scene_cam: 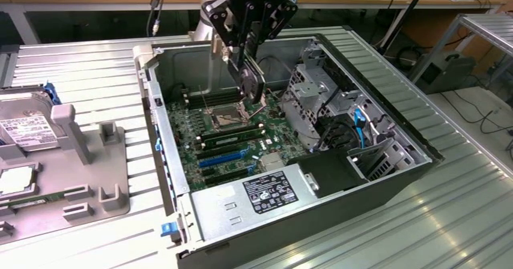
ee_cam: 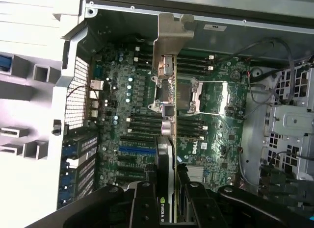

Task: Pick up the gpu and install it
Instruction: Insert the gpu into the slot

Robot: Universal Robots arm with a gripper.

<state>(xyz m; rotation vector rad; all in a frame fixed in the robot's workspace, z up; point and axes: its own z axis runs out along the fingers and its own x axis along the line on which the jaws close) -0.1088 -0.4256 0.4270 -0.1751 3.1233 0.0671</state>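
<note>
My gripper (scene_cam: 248, 53) hangs above the open computer case (scene_cam: 172, 161), shut on the gpu (scene_cam: 251, 83). The card is black and hangs on edge over the motherboard (scene_cam: 232, 140), near the processor socket (scene_cam: 228, 119). In the wrist view the gpu (ee_cam: 167, 115) runs edge-on away from my fingers (ee_cam: 142, 203), its silvery metal bracket (ee_cam: 171, 34) at the far end toward the case wall at the top. A blue expansion slot (ee_cam: 137, 150) lies on the board beside and below the card. The card is apart from the board.
A drive cage (scene_cam: 321, 95) and black power supply shroud (scene_cam: 337, 173) fill the case's side at the exterior view's right. A grey fixture (scene_cam: 88, 155) with a hard drive (scene_cam: 28, 128) sits at the exterior view's left on the ribbed metal table (scene_cam: 449, 209).
</note>
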